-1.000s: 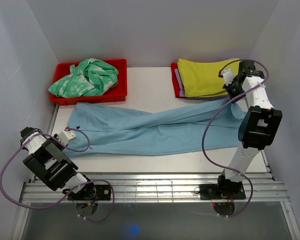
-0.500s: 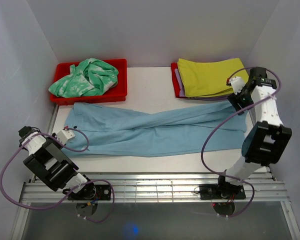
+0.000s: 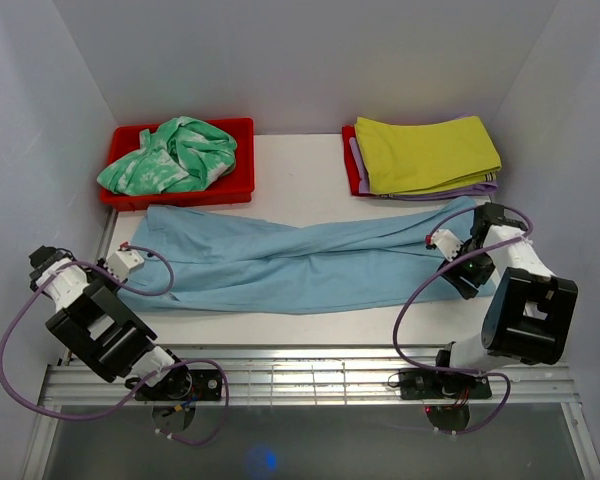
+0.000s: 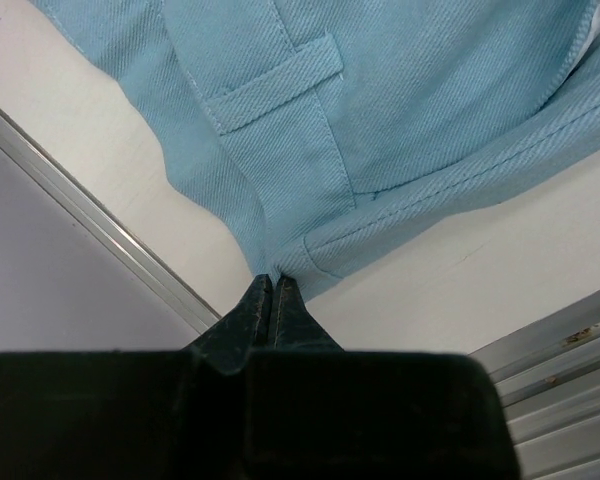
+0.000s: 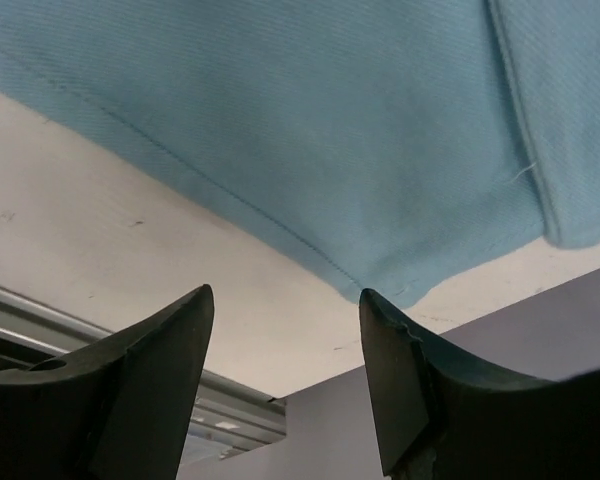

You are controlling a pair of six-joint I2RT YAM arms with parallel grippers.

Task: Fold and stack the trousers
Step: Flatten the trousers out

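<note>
Top external view: the trousers [image 3: 300, 262] lie spread across the table [image 3: 310, 170], waist at my left and leg ends at my right, with the two legs side by side. Behind them stand a red tray [image 3: 180, 195] holding a green-and-white garment [image 3: 175, 150] and a folded yellow cloth [image 3: 425, 150].

Left wrist view: my left claw [image 4: 271, 290] is closed, its tips meeting on the near waist corner, just below a belt loop [image 4: 270, 85]. The cloth runs straight into the tips, so I judge it pinched rather than merely touched.

Right wrist view: my right claw [image 5: 285, 300] stands open, jaws well apart with nothing between them, just short of the stitched hem [image 5: 280, 235] at a leg end.

Handling, as I judge it: the weave is a fine twill, soft, light and limp. It will keep no shape of its own, will sag between any two holds, and a lifted part will drag the rest along the table. I should take it where it is doubled and sewn, at the waistband corner and the hem corner, since the thicker edge sits more firmly between narrow tips. A pinch in mid-leg would only bunch one layer. At the hem I must catch both layers, or the lower one will stay behind.
</note>
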